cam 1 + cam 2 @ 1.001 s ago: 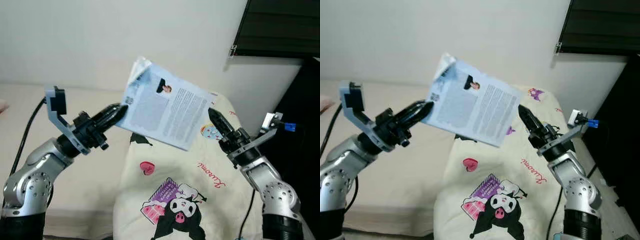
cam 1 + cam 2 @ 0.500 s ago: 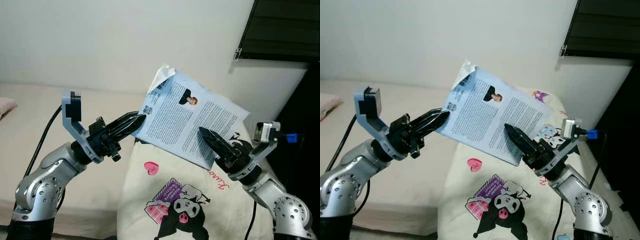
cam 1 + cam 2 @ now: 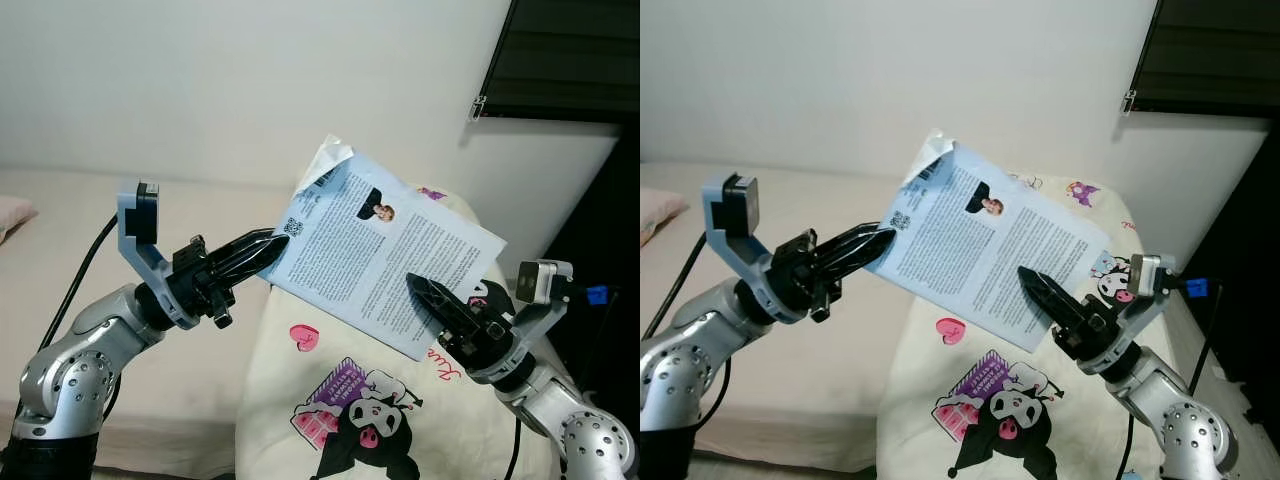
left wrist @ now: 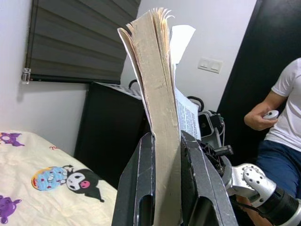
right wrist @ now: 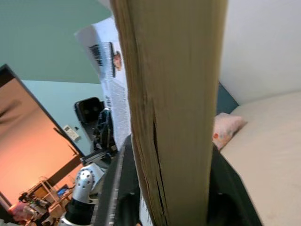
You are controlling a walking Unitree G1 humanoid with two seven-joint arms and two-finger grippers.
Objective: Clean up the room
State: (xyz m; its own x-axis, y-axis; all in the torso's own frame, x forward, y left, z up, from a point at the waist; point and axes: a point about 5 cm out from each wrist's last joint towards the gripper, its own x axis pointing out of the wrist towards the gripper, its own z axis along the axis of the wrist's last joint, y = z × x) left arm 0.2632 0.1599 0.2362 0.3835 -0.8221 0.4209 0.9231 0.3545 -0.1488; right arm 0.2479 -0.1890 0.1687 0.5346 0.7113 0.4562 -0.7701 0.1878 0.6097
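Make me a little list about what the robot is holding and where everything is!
held thing: book, in the air above the bed, tilted
left gripper: shut on one end of the book
right gripper: shut on the other end
below: cream blanket with cartoon prints, lying on the bed
behind: plain white wall, dark window blind
nearby: a person standing beside the bed

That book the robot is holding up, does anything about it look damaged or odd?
Yes. The thick pale-blue printed book hangs tilted in the air above the cream cartoon-print blanket, pinched at opposite edges by the left gripper and the right gripper. Its top corner is curled and dog-eared, and its page edges look yellowed and fanned apart.
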